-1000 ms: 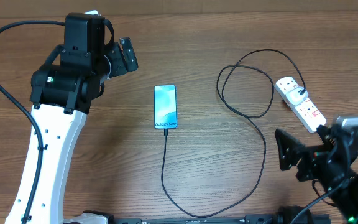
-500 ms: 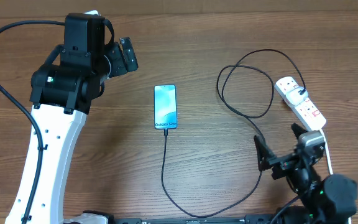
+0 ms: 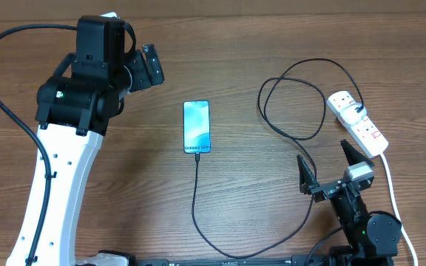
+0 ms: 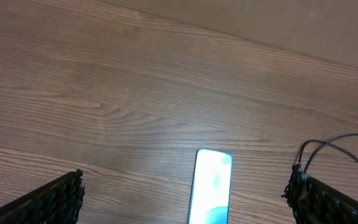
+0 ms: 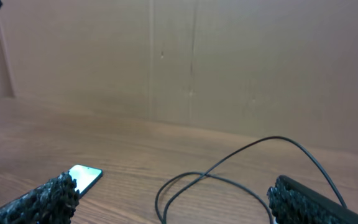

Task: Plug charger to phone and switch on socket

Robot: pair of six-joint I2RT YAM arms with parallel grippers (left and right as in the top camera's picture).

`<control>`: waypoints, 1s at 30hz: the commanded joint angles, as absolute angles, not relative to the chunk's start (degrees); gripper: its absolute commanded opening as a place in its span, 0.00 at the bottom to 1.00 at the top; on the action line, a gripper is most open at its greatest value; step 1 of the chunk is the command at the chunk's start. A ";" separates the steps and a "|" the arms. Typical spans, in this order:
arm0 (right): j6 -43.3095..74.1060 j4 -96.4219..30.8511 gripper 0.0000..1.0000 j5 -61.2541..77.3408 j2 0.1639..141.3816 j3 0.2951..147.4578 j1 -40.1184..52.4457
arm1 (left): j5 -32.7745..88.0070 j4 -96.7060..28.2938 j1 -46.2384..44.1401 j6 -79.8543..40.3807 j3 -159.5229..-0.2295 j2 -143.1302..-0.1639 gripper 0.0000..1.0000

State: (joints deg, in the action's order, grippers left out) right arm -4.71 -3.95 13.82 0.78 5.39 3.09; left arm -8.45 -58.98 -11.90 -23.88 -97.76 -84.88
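The phone (image 3: 197,127) lies flat mid-table, its blue screen lit, "Galaxy" end toward me. It also shows in the left wrist view (image 4: 211,186) and the right wrist view (image 5: 84,178). The charger cable (image 3: 302,140) runs from the phone's near end in a long curve, loops at the right, and its plug sits in the socket (image 3: 356,123), a white strip with red switches at the far right. My left gripper (image 3: 149,66) is open, raised at the back left, empty. My right gripper (image 3: 326,168) is open, empty, near the front right below the socket.
A thick white cord (image 3: 392,193) runs from the socket toward the front right edge beside my right arm. The cable loop (image 5: 229,180) lies on the wood in front of my right gripper. A cardboard wall (image 5: 191,62) stands behind the table.
My right arm has swung from the far right toward the left and come down, its gripper now pointing up the table. The left arm, phone and cable have not moved.
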 commanded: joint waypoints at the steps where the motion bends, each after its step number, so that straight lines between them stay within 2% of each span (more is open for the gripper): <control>1: -4.99 -1.76 1.00 12.01 0.14 2.90 3.42 | -9.17 -58.94 -12.01 -24.47 -97.60 -85.01 1.00; 8: -4.99 0.60 1.00 9.85 0.14 0.45 3.42 | -9.17 -58.94 -12.01 -24.47 -97.60 -85.01 1.00; 14: -4.45 -4.14 1.00 8.71 0.16 0.45 3.31 | -9.17 -58.94 -12.01 -24.47 -97.60 -85.01 1.00; 30: -4.36 -4.19 1.00 7.75 0.16 0.45 3.27 | -9.17 -58.94 -12.01 -24.45 -97.60 -85.01 1.00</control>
State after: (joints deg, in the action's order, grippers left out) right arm -4.69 -4.40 8.51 0.69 1.06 3.09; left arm -8.45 -58.98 -11.90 -23.88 -97.76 -84.88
